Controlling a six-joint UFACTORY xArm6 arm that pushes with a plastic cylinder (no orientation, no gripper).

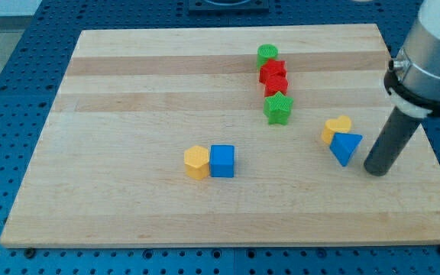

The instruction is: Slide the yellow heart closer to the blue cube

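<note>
The yellow heart (337, 127) lies at the board's right, touching a blue triangular block (346, 147) just below it. The blue cube (222, 161) sits left of centre, low on the board, with a yellow hexagonal block (196, 163) touching its left side. My tip (376, 171) rests on the board just right of the blue triangular block, a small gap between them, and below right of the yellow heart. It is far to the right of the blue cube.
Near the top centre a column of blocks runs downward: a green cylinder (267, 55), two red blocks (273, 72) (276, 85), then a green star (278, 108). The board's right edge (421, 130) is close to my tip.
</note>
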